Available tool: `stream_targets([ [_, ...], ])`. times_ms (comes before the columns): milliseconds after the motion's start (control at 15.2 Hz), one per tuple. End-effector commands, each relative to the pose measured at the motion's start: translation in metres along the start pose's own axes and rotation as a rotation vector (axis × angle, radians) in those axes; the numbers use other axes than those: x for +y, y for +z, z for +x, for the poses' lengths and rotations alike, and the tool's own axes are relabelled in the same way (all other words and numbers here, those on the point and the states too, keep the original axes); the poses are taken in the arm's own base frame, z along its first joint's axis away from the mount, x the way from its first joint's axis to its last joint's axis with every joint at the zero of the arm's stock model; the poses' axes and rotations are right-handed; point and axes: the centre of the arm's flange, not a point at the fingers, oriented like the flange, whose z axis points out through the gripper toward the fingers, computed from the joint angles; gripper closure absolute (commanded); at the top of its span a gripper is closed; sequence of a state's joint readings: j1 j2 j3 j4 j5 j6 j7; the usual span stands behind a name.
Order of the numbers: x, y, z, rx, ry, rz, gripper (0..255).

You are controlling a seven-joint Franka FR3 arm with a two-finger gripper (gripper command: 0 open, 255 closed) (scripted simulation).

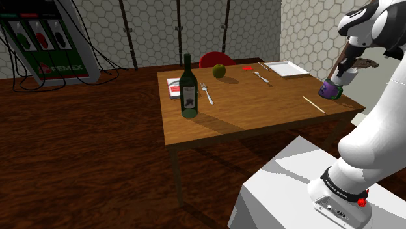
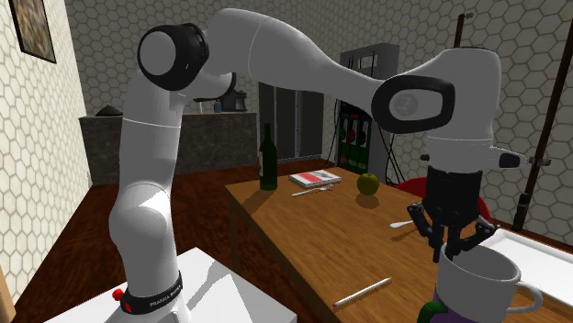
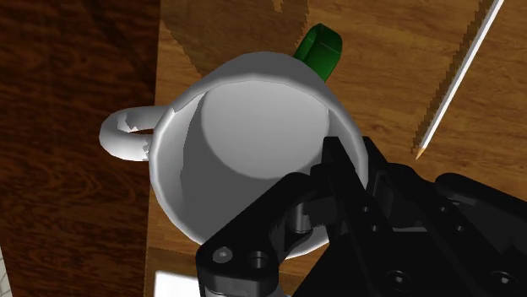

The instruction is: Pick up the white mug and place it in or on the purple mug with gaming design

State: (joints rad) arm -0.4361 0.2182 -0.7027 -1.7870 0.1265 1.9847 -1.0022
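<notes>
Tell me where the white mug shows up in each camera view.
Shoulder view: white mug at far right, near the table's edge.
Second exterior view: the mug in the lower right corner.
Wrist view: the mug at centre, seen from above.
Shared landmark: the white stick lying beside it.

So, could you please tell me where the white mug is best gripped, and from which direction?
Take the white mug by its rim wall, from straight above, on the side away from its handle. It stands upright, mouth open upward, atop the purple mug, so the rim is free, while the body looks too wide to span.
</notes>
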Motion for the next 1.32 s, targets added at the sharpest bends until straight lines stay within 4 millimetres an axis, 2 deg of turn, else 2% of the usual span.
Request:
stream_targets([
  [0, -0.001, 0.008, 0.0, 0.001, 0.0, -0.001, 255],
  [462, -0.001, 0.008, 0.0, 0.001, 0.0, -0.001, 255],
  [528, -0.001, 0.008, 0.0, 0.001, 0.0, -0.001, 0],
  [858, -0.001, 0.008, 0.0, 0.001, 0.0, -0.001, 0],
  [1122, -0.001, -0.042, 0.0, 0.001, 0.0, -0.001, 0],
  [1254, -0.001, -0.042, 0.0, 0.001, 0.0, -0.001, 0],
])
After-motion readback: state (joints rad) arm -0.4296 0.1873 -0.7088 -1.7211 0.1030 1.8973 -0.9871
